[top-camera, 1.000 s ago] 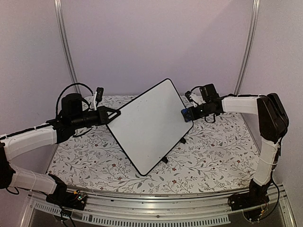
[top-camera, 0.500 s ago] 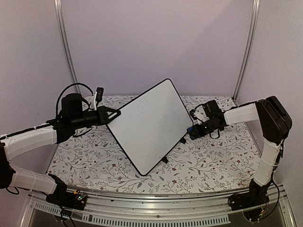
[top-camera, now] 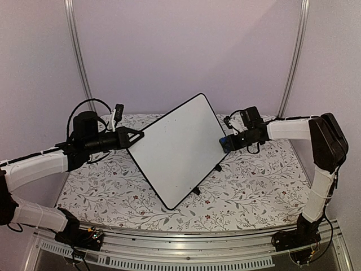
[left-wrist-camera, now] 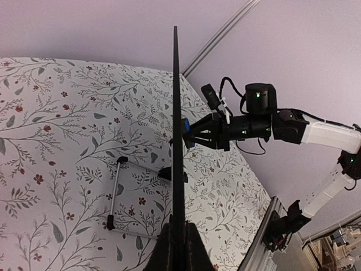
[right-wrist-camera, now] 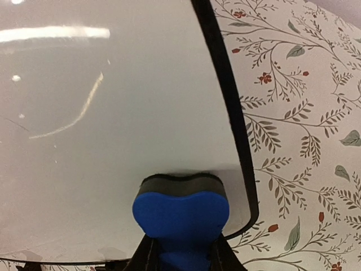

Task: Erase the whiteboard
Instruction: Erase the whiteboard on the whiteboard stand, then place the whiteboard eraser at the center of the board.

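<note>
The whiteboard [top-camera: 177, 149] stands tilted in the middle of the flowered table [top-camera: 254, 186], its left edge pinched between the fingers of the left gripper [top-camera: 134, 137]. The right gripper [top-camera: 224, 142] is clamped on a blue eraser [right-wrist-camera: 180, 210]. The eraser presses against the board's face near its right edge, just right of a faint curved streak [right-wrist-camera: 73, 116].

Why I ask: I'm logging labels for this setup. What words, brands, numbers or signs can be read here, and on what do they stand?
None: no word, brand, number or sign is legible in any view.
The whiteboard: only a faint curved streak and glare, no letters.
The blue eraser: no print shows on its visible face.
</note>
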Robot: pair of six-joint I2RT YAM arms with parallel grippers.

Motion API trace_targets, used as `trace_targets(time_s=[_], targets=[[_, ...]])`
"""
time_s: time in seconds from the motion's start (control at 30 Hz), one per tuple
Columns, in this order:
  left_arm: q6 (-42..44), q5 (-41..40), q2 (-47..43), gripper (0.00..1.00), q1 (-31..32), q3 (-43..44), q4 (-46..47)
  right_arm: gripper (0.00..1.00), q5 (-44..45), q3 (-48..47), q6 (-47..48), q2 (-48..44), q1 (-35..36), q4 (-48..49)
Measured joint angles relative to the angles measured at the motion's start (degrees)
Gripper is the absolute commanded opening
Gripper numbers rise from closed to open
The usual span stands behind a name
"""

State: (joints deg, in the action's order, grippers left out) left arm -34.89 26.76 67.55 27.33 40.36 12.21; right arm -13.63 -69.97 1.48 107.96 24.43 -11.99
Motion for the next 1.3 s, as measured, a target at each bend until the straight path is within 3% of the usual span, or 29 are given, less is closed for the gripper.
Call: trace_targets(time_s=[0.3,0.5,0.77,1.3], targets=[[0.9,1.5,0.0,0.0,0.2,0.0,0.3,0.0,2.6,-1.3,-0.5,-4.7,0.1,-0.7],[0.9,1.8,0.0,0.0,0.2,0.0,0.3,0.0,6.5,1.6,-1.8,-10.7,0.2,-0.6],[0.9,2.0,0.0,0.0,0.2,0.0,0.2,0.03,10.8,7.0,-4.8,-11.6,-0.1,-1.0],[1.0,2.2,0.0,0.0,0.2,0.0,0.2,0.24,12.2,11.5,-8.3,-10.7,-1.9,-1.5]])
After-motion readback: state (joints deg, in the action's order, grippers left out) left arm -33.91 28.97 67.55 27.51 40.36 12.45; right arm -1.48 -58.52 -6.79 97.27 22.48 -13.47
